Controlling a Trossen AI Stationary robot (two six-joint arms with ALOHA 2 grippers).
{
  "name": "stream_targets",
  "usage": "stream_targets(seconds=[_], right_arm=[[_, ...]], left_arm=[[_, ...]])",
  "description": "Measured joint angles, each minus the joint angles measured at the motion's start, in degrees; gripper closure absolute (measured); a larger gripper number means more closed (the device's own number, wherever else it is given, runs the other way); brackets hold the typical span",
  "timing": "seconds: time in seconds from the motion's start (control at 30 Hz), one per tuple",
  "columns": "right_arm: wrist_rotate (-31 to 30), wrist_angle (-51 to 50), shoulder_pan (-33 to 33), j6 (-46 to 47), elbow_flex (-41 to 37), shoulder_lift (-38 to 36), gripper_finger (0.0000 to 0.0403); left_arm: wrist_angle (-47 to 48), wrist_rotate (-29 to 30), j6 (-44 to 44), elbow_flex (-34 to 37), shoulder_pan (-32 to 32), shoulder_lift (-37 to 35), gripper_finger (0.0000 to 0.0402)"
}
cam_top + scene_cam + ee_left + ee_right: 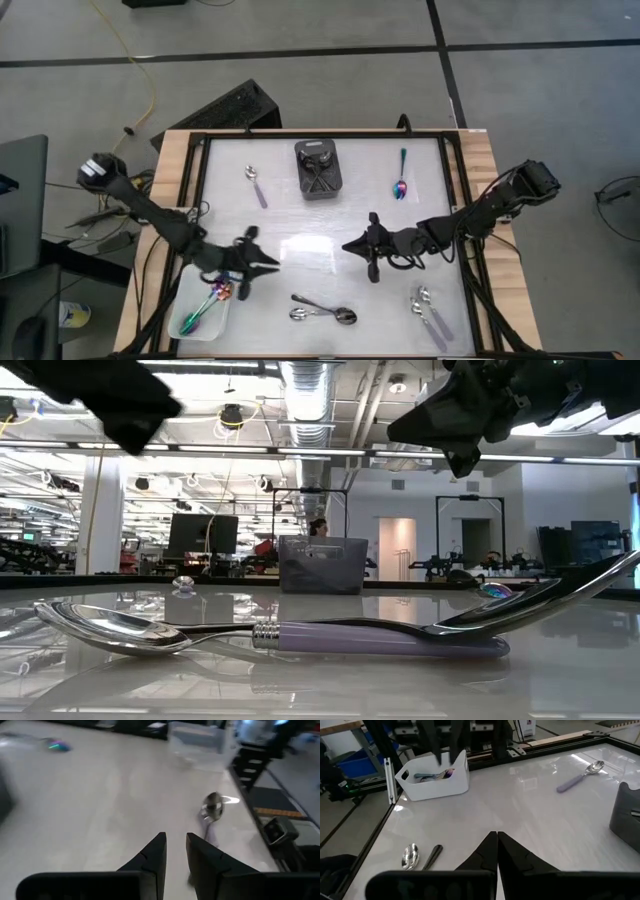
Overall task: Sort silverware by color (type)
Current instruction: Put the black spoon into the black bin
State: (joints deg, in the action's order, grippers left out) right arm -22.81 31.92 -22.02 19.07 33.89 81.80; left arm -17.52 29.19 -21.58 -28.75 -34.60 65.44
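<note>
Near the lower left of the high view, the left gripper point(268, 267) hovers empty, fingers a narrow slit apart, beside the white tray point(190, 328) holding rainbow spoons point(214, 299). The right gripper point(350, 246), pinched shut and empty, waits mid-frame. I'd open wide before descending on the crossed spoons at lower middle, straddling a slim handle squarely.

One camera looks straight down over the whole table point(320, 250); another sits at tabletop level, very near a spoon point(280, 635), seemingly facing the room; wrist cameras peer forward across it.
</note>
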Motion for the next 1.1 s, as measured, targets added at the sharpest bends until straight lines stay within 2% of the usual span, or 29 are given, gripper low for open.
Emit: stream_targets(seconds=[0.23, 0.37, 0.5, 0.6, 0.7, 0.8, 0.9, 1.0, 1.1], right_arm=[[0.0, -1.81, -1.11, -0.04, 0.0, 0.02, 0.0372], [0.0, -3.77, -2.07, -0.05, -0.01, 0.03, 0.0372], [-0.02, -4.91, -2.8, -0.11, 0.0, 0.04, 0.0372], [-0.08, -5.0, -2.98, -1.19, 0.0, 0.04, 0.0372], [-0.18, -5.11, -3.09, -2.82, -0.02, 0.04, 0.0372], [-0.26, -5.66, -3.09, -3.08, 0.0, 0.04, 0.0372], [-0.29, -6.62, -3.09, -3.12, -0.02, 0.04, 0.0372], [-0.28, -6.6, -3.09, -3.06, -0.02, 0.04, 0.0372], [-0.28, -6.53, -3.09, -3.04, -0.01, 0.04, 0.0372]], left_arm=[[-25.87, -13.88, 10.38, -0.44, 6.41, 18.81, 0.0337], [-28.64, -19.38, 14.26, -6.2, 7.95, 27.37, 0.0303], [-18.75, -20.38, 17.78, -15.88, 8.84, 35.04, 0.0251], [-3.83, -20.41, 19.77, -24.55, 9.38, 39.52, 0.022], [12.95, -20.42, 21.69, -32.93, 9.62, 42.98, 0.0203], [24.03, -20.42, 22.05, -39.4, 9.65, 45.24, 0.0201], [26.96, -22.72, 23.62, -42.42, 9.65, 46.31, 0.0203], [26.6, -26.17, 25.42, -42.38, 9.41, 46.31, 0.0208], [27.2, -26.77, 24.7, -42.38, 9.2, 46.31, 0.0212]])
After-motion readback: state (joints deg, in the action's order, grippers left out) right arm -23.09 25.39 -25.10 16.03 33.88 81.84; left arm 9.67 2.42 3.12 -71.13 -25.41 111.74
